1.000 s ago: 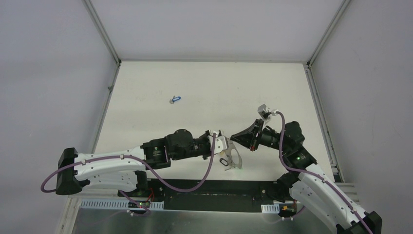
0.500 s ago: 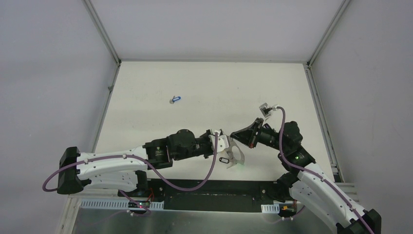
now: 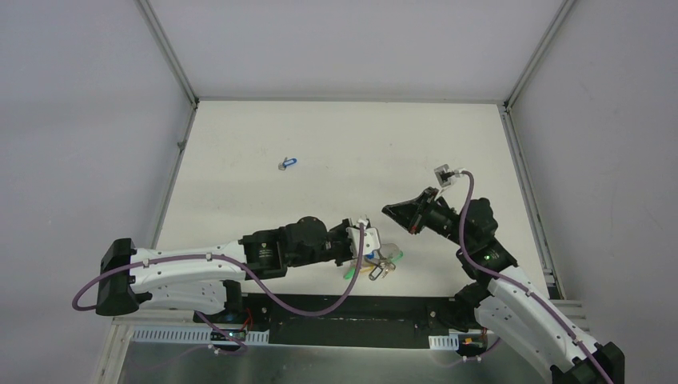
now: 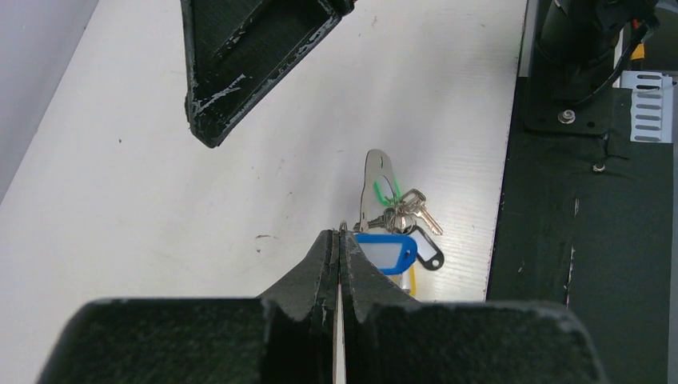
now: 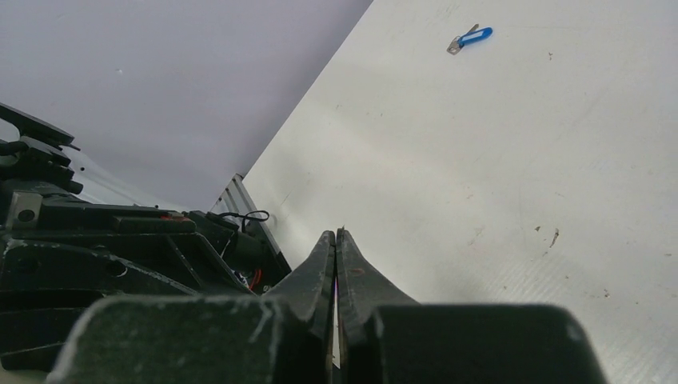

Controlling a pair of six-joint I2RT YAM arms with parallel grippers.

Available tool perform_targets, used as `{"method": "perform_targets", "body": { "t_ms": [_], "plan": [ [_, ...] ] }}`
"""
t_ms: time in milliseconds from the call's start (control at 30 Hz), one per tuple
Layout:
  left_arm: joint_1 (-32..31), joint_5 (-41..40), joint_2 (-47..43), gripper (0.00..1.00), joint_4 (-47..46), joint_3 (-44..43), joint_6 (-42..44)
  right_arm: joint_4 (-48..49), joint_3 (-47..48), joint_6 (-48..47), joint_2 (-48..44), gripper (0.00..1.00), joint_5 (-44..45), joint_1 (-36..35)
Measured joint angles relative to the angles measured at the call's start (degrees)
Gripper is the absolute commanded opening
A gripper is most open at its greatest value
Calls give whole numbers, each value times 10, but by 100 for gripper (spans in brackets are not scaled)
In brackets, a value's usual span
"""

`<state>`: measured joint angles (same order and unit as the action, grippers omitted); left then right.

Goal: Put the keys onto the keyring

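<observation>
Left tool [image 4: 340, 238] first: fingers pressed together, with a tiny bit of thin wire poking out right at the tips. I take that to be the rim of the keyring [image 4: 342, 227], so I'd call it clamped on the ring, though the wire is too fine to be sure. Just past the tips, a bunch of keys [image 4: 406, 213] hangs in the air [image 3: 336, 144] with a blue tag [image 4: 384, 251], a black tag [image 4: 429, 254], a green loop [image 4: 387, 192] and a flat silver tab [image 4: 378, 170] all tangled together.

Right tool [image 5: 336, 238] is also fingers-together, with nothing visible between them. It's pointing toward the left one from just beside it.

Further out, one loose blue-headed key [image 3: 288, 163] sits alone, well away from both arms, so my guess is that it's next.

How I'd do it:
- The right tool has to spread its fingers before it drops on that key.
- Grab the key by the blade or the very edge of the head, so the hole is free for threading.
- Have the left tool lift the ring clear so the bunch hangs away from the opening.
- Go slow at the meeting point, since thin wire slips and twists easily.
</observation>
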<state>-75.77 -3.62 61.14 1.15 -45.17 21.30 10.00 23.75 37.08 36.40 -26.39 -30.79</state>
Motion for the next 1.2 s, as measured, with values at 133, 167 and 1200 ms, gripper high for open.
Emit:
{"method": "perform_targets", "body": {
  "t_ms": [133,167,1200],
  "plan": [
    [0,-15,0,0,2,0,-12,-10,0,-23,4,46,-5,0],
    [0,-19,0,0,3,0,-14,-14,0,-30,5,54,-8,0],
    [0,-51,-4,0,10,0,-38,-117,14,-411,107,50,-279,2]
  ]
}}
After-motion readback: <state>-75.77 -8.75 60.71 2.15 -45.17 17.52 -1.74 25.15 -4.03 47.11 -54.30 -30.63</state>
